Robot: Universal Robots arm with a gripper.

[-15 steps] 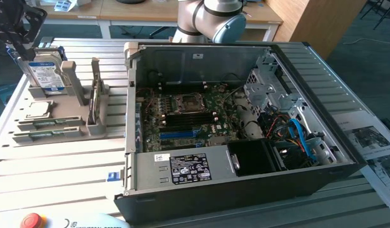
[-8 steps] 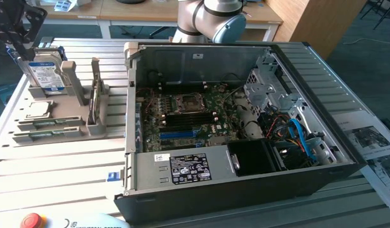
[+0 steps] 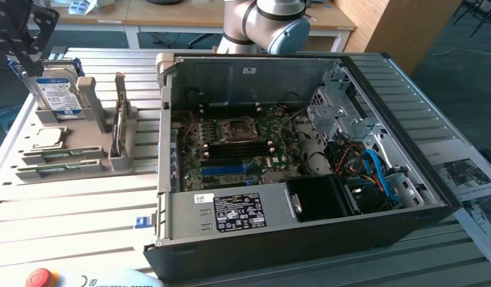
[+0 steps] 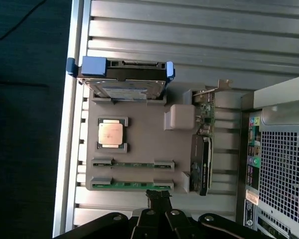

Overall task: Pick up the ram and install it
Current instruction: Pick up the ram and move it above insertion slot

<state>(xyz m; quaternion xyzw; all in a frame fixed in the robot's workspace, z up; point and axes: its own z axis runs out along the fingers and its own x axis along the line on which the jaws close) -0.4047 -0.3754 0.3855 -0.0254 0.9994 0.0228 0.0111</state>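
The slatted metal surface (image 3: 70, 209) carried a grey parts tray (image 4: 139, 144) just beside an open computer case (image 3: 309, 239), printed sheets (image 3: 465, 173) lying past the case.

View down onto a grey parts holder (image 4: 144, 144) on a slatted metal table (image 4: 189, 30). The holder carries a hard drive (image 4: 124, 84) in blue brackets, a square processor (image 4: 111, 133), a graphics card (image 4: 202, 159) and two green sticks. The ram (image 4: 132, 184) lies nearest the closed end effector (image 4: 158, 195), with a second ram stick (image 4: 133, 163) beyond it. A computer case (image 4: 284, 164) stands beside the holder.
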